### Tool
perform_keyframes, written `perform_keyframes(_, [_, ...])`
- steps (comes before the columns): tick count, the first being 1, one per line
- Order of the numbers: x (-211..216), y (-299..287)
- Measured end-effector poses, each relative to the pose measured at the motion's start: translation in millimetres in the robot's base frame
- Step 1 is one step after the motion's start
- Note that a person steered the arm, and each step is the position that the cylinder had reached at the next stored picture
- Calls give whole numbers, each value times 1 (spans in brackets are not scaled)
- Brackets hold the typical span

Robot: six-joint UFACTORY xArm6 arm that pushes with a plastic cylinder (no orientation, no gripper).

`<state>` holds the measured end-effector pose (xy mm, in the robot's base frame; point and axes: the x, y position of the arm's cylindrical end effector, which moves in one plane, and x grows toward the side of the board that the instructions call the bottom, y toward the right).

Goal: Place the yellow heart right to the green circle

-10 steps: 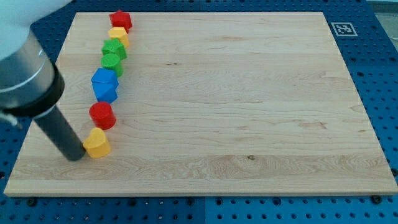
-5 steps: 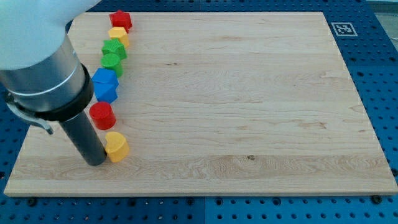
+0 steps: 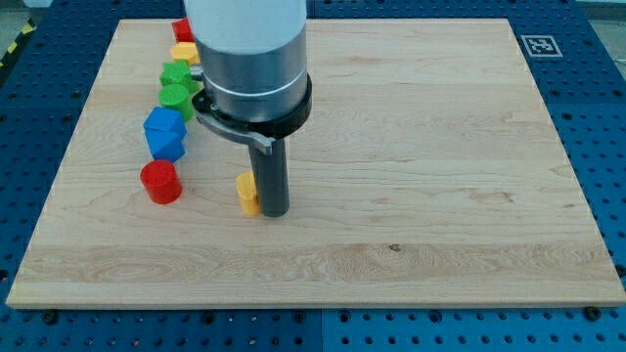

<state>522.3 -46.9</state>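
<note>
**Yellow heart beside the tip, right of the block column**

The wooden board lay on a blue pegboard, with a printed marker at its top right corner. The arm's pale, dark-banded body hid part of the view's top. Down the left ran a column: red star, yellow block, green block, green circle, blue block, red cylinder. The yellow heart (half hidden, so its pointing could not be told) touched the left of my tip. The rod carried no jaws.
</note>
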Motion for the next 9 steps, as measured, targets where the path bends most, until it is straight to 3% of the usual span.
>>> perform_keyframes(2, [28, 14])
perform_keyframes(7, [20, -37])
perform_keyframes(9, [-14, -26])
